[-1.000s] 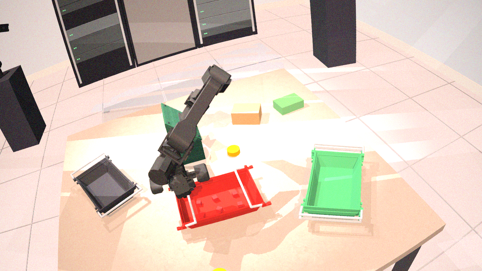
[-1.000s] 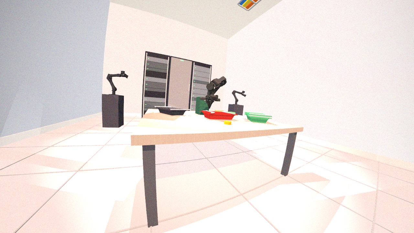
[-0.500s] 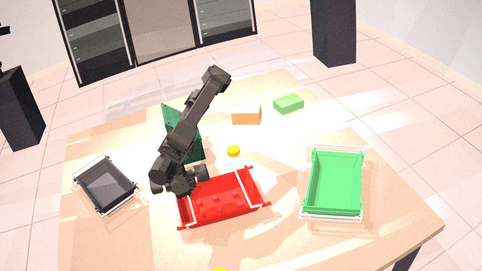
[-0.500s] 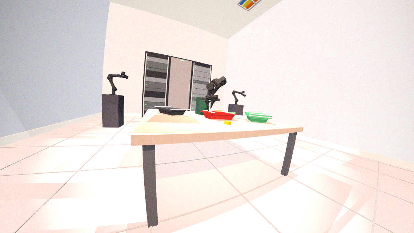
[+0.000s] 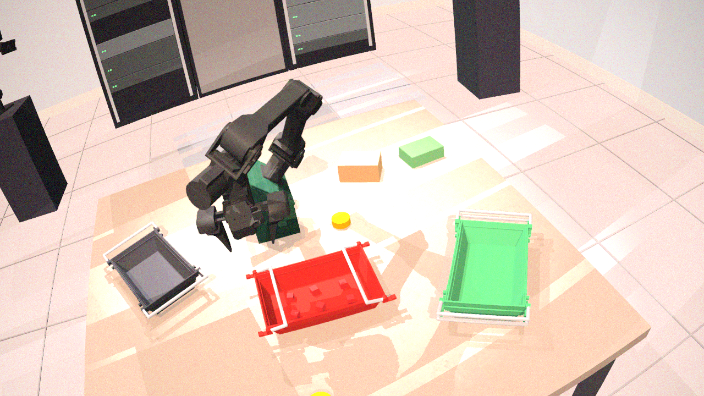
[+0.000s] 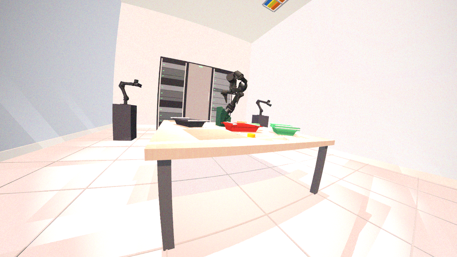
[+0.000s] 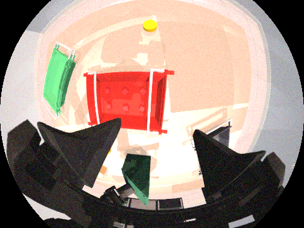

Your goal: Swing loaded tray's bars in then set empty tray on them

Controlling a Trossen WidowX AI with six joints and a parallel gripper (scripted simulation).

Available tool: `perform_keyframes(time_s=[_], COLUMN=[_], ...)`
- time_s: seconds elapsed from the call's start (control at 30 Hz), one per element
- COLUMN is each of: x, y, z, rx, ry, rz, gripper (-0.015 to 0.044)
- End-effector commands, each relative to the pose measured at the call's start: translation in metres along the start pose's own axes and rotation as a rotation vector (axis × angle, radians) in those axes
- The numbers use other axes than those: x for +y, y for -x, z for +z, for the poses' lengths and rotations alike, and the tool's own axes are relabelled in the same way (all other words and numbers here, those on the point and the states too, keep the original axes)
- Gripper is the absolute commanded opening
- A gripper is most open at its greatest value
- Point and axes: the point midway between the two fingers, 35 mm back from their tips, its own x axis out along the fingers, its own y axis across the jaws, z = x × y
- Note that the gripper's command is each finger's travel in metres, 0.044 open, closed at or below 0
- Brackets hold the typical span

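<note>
The loaded red tray (image 5: pixel 334 315) (image 6: pixel 241 127) holds several small red blocks (image 5: pixel 314 290) (image 7: pixel 125 91). Its two white wire bars lie inward across its top: one bar (image 5: pixel 278 297) (image 7: pixel 150 101) near the dark tray's side, the other bar (image 5: pixel 355 274) (image 7: pixel 96 95) near the green tray's side. An empty green tray (image 5: pixel 492 275) (image 6: pixel 285 130) (image 7: pixel 55 76) stands at the right, its doubled white bars out over its ends. A smaller empty dark grey tray (image 5: pixel 154 275) (image 6: pixel 191 123) stands at the left. My gripper (image 5: pixel 251 246) (image 6: pixel 231 102) (image 7: pixel 159 128) is wide open and empty, raised behind the red tray.
A dark green block (image 5: pixel 282 219) (image 7: pixel 139 171) stands behind the gripper. A yellow disc (image 5: pixel 340 220) lies behind the red tray; another yellow disc (image 6: pixel 251 135) (image 7: pixel 150 25) lies in front. An orange block (image 5: pixel 359 172) and a light green block (image 5: pixel 421 152) stand at the back.
</note>
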Motion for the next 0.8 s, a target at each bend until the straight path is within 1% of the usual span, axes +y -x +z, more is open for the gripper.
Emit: perform_keyframes(time_s=[0.0, 0.23, 0.37, 0.5, 0.7, 0.77], x=[-0.027, -0.107, -0.164, -0.210, -0.253, -0.258], y=[-0.016, -0.023, -0.035, -0.052, -0.091, -0.100], z=[-0.015, -0.059, -0.106, -0.159, -0.244, -0.261], rx=[0.023, 0.016, 0.032, 0.052, 0.078, 0.081], ry=[-0.017, 0.090, 0.215, 0.343, 0.544, 0.586], rz=[0.023, -0.006, -0.025, -0.027, 0.004, 0.014], gripper=[0.0440, 0.0440, 0.0440, 0.0440, 0.0440, 0.0440])
